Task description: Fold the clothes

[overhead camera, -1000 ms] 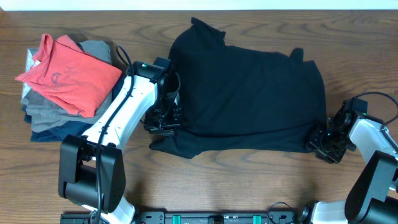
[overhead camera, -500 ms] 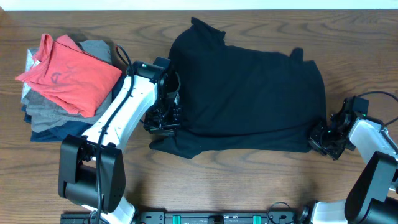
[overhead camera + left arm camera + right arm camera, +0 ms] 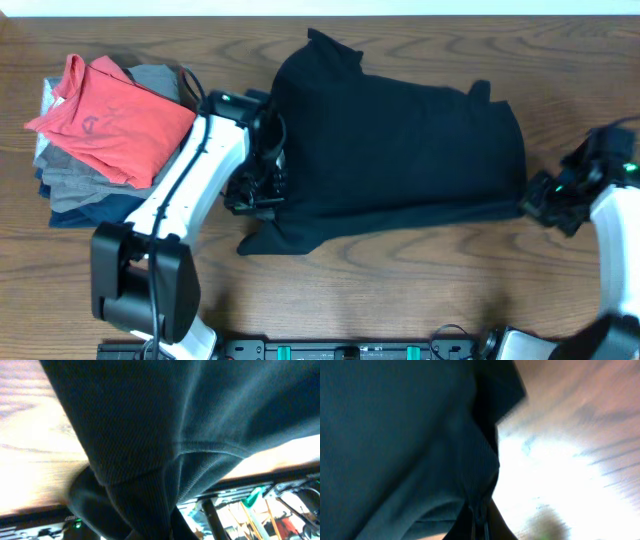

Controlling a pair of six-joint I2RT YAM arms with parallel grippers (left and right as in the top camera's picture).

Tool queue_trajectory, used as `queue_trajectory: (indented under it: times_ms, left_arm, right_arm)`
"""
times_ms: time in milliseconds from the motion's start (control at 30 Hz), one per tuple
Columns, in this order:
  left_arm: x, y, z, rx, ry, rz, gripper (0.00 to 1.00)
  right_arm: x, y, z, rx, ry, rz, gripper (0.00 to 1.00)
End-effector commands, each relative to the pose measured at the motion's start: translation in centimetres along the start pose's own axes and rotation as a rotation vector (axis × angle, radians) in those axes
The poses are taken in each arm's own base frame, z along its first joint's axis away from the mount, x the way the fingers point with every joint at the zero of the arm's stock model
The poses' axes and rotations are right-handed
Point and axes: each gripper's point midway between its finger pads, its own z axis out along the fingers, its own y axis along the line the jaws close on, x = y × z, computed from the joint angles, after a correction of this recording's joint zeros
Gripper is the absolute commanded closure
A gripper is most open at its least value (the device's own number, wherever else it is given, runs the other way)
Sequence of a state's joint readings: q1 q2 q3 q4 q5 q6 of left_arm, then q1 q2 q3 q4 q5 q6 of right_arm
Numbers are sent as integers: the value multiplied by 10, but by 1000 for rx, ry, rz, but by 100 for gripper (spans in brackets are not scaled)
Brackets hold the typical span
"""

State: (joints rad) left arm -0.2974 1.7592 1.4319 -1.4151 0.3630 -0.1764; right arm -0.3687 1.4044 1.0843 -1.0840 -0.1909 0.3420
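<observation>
A wooden table (image 3: 400, 290) with strong brown grain fills the overhead view. The largest thing on it is one black shirt (image 3: 400, 150), lying at the centre of the table and reaching from the left arm almost to the right arm. It is plain, dark and soft, spread in a wide, rumpled shape. A point of fabric sticks up at its far left corner and a smaller peak shows at its far right corner. Its near left corner trails toward the front edge of the table in a loose flap.

There are two robot arms. The left arm (image 3: 190, 180), white with black joints, rises from the front edge and reaches to the shirt's left edge. The right arm (image 3: 615, 230) enters from the right side.

At the far left sits one stack of folded garments, well apart from the black shirt. A coral-red shirt (image 3: 115, 120) with a dark emblem lies on top, tilted. Grey fabric (image 3: 80, 180) and navy fabric (image 3: 95, 210) show beneath it. The exact number of layers cannot be counted.

The left gripper (image 3: 255, 192) is pressed together on the shirt's left edge; its wrist view shows fine ribbed black cloth (image 3: 150, 435) with a stitched hem bunching down between the fingers. The right gripper (image 3: 550, 197) is pinched onto the shirt's near right corner; its wrist view, blurred, shows dark cloth (image 3: 395, 435) gathering into the closed fingers.
</observation>
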Motion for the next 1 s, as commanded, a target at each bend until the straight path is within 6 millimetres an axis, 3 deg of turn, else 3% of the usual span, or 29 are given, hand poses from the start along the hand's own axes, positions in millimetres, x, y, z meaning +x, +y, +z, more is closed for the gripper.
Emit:
queue_trajectory:
  times_ms: [0,167,333,433,567,667,767,867,967]
  left_arm:
    - [2,-5,-48,31,-151,67,94]
    - [17,-5,-121,103,-405,64,94]
    - [44,-20,-191,274,-684,116,94]
    - [66,-30,-223,346,-828,177,94]
    - [91,-41,-251,391,-984,257,94]
    - [103,-46,-271,407,-1094,291,94]
    - [103,-49,-286,428,-1158,297,94]
    - [87,-49,-285,436,-1133,273,94]
    - [53,-48,-278,433,-1075,243,94]
  right_arm:
    - [-25,17,-59,-48,-158,-70,99]
    - [-43,24,-149,-94,-379,-84,99]
    - [-44,29,-230,-127,-599,-113,99]
    - [-36,32,-267,-143,-701,-126,99]
    - [-29,30,-301,-149,-805,-123,99]
    - [-31,31,-315,-154,-859,-123,99]
    - [-40,32,-314,-151,-862,-133,99]
    - [-53,34,-300,-143,-812,-147,99]
    - [-71,44,-280,-173,-748,-164,99]
